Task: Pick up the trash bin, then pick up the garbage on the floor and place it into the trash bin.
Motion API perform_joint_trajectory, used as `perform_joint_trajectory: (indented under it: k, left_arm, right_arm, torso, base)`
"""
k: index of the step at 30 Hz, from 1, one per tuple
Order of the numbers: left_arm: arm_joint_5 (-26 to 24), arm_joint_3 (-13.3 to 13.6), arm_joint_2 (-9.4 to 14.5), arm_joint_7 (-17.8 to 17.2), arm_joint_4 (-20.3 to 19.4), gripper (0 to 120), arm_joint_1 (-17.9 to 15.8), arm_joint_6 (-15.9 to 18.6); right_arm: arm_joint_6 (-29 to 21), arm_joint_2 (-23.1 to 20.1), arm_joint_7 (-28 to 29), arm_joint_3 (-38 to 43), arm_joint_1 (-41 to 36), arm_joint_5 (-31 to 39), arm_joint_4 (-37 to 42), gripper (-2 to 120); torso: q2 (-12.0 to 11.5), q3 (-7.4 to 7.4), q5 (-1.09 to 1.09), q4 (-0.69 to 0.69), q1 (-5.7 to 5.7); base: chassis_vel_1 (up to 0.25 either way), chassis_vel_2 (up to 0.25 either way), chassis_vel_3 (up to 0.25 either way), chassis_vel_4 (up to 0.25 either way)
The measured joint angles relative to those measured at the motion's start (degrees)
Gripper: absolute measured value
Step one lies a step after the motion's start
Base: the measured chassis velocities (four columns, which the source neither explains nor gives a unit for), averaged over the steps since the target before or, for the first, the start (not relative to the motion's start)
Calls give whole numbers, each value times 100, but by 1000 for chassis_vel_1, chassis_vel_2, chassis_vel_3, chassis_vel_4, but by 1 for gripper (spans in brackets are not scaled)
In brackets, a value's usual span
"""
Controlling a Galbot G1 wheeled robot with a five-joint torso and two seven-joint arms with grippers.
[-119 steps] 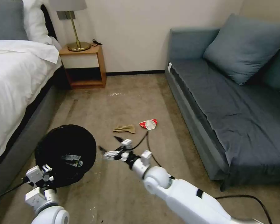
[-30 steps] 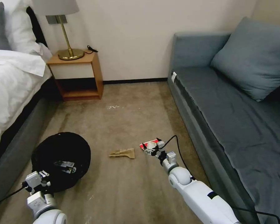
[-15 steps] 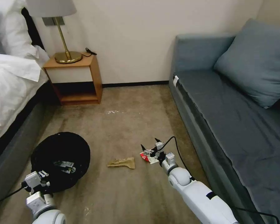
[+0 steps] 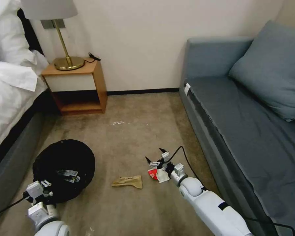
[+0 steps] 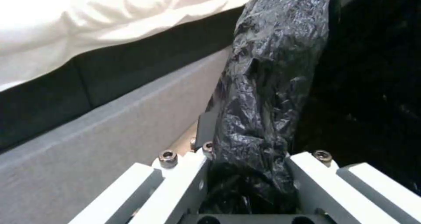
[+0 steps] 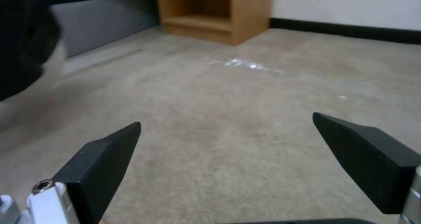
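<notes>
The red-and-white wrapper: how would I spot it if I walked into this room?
Start at the blue-grey sofa and look to the carpet beside its front edge. The red-and-white wrapper lies there, right under the open right gripper. Its neighbour, the crumpled tan paper, is flat and plain brown.

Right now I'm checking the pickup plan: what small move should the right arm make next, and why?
Probably lower the open right end effector onto the red-and-white wrapper and shut it. Its fingers sit spread just over and past the wrapper, with bare carpet between them. The left end effector already grips the trash bin rim.
</notes>
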Motion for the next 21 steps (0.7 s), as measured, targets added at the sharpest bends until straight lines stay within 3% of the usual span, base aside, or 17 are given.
perform_joint_trajectory:
  k: [4,7,8,11,21]
  left_arm:
    - [4,-4,52,3,-5,4,36,0]
    - [27,4,140,19,13,4,95,-20]
    - [27,4,140,19,13,4,95,-20]
    - [29,-19,201,29,67,4,112,-53]
    - [19,-21,214,30,106,4,53,-55]
  right_arm:
    - [-203,18,-499,-23,118,21,-92,100]
    - [-567,52,-1453,-45,340,-164,-242,100]
    - [-567,52,-1453,-45,340,-164,-242,100]
    - [-654,237,-2324,-42,661,-684,-642,100]
    - [-561,942,-2496,-217,1055,-1658,-1648,100]
  torso:
    - [0,0,0,0,0]
    - [0,0,-1,0,0]
    - [0,0,-1,0,0]
    - [0,0,-1,1,0]
    - [0,0,-1,1,0]
  base:
    - [-110,94,98,-100]
    - [-73,76,80,-54]
    - [-59,79,62,-44]
    - [-20,9,11,-15]
    - [0,0,0,0]
